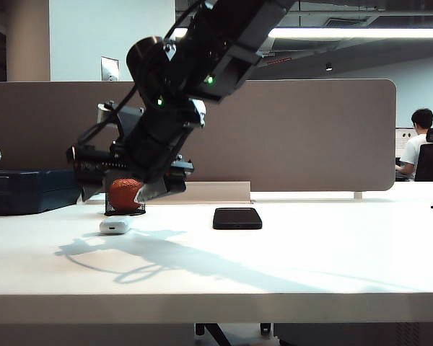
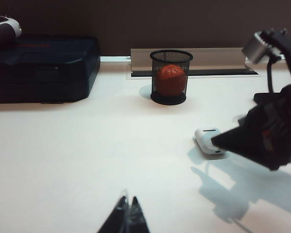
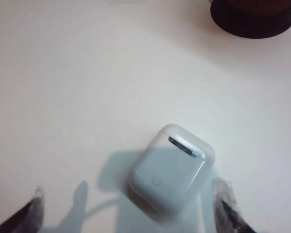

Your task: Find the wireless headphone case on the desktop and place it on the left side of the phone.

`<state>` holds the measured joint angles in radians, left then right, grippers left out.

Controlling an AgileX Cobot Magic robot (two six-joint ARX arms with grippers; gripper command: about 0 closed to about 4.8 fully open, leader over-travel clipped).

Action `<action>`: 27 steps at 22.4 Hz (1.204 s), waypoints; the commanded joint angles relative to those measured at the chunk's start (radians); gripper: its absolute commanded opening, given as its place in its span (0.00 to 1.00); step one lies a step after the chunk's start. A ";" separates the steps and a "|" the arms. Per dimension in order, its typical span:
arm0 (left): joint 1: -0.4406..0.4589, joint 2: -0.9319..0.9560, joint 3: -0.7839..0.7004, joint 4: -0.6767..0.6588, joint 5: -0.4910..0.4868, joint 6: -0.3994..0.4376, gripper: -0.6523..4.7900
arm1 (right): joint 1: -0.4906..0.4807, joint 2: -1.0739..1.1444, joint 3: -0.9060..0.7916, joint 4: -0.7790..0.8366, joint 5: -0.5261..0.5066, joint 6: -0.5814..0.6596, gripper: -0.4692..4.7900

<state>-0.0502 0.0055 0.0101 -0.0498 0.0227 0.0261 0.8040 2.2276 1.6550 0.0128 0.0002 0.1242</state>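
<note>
Exterior view: the right arm reaches across to the left part of the white bench [image 1: 289, 252], its right claw [image 1: 155, 189] hanging just above and slightly behind the wireless headphone case [image 1: 115, 225], which lies flat on the bench to the left of the phone [image 1: 237, 218], a clear gap between the two. An orange-red ball [image 1: 125, 193] sits in a black mesh cup behind the case, and a dark blue box [image 1: 30, 190] rests farther left of the ball, against a grey partition [image 1: 303, 137]. Left wrist view: the left claw [image 2: 127, 213] shows at the frame edge with its tips pressed together and nothing between them, well apart from the case [image 2: 208, 141]; the right claw [image 2: 225, 140] points its tip just beside the case, while the ball [image 2: 170, 76] in its mesh cup [image 2: 170, 94] stands beyond the case and the dark blue box [image 2: 43, 68] off to the side. Right wrist view: the right claw [image 3: 131, 211] is spread wide and has hold of nothing, one finger [image 3: 225, 201] just beside the case [image 3: 172, 167] and the other well clear on its far side, the case lying between them on the bench [image 3: 77, 87].
</note>
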 commanded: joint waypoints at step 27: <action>0.002 0.001 0.002 0.005 0.000 0.000 0.11 | -0.001 0.200 0.198 0.008 0.005 -0.005 1.00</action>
<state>-0.0502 0.0055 0.0101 -0.0502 0.0227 0.0261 0.8001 2.4226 1.8271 0.0574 0.0017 0.1211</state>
